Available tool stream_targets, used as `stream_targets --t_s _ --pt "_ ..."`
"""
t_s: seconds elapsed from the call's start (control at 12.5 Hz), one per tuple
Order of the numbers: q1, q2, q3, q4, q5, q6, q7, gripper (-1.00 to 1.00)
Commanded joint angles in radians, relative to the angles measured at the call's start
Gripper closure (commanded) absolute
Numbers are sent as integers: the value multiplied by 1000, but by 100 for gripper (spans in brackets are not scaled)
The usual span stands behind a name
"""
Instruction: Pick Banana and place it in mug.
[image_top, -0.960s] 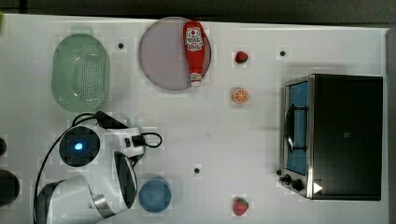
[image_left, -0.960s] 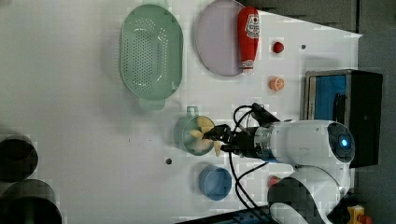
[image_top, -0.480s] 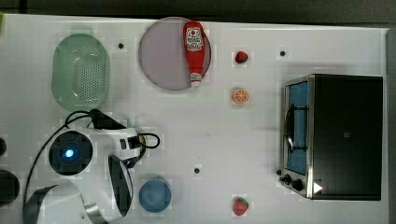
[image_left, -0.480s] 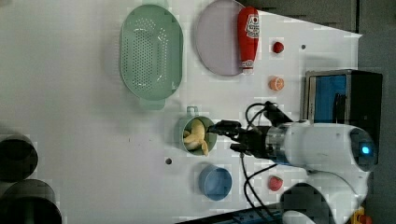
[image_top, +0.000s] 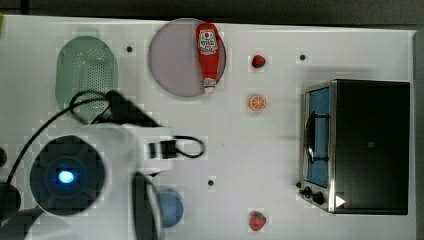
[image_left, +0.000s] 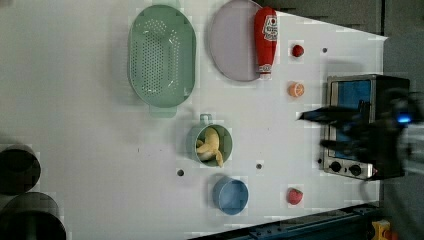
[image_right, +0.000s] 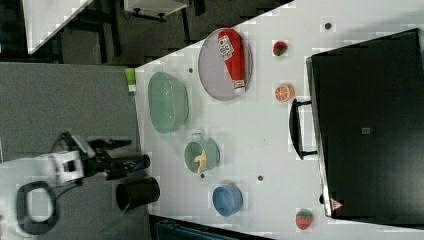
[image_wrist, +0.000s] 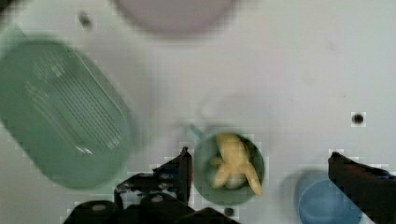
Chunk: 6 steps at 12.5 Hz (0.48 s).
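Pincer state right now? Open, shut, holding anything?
Pincer: open and empty, its fingers spread wide above the mug. The banana lies inside the mug, not held.

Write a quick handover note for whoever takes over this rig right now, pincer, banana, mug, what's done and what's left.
Pincer: open, empty, above the mug.
Banana: lying inside the mug, which stands on the table between the colander and the blue bowl.
Done: banana is in the mug and released.
Left: nothing on the task; just park the arm.
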Motion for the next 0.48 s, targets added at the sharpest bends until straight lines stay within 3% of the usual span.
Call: stream_targets --t_s 0.08,0.48 --pt "-32 12 -120 78 -19 -127 -60 -100" --pt "-34 -5 -267 148 -118 -182 -89 -100"
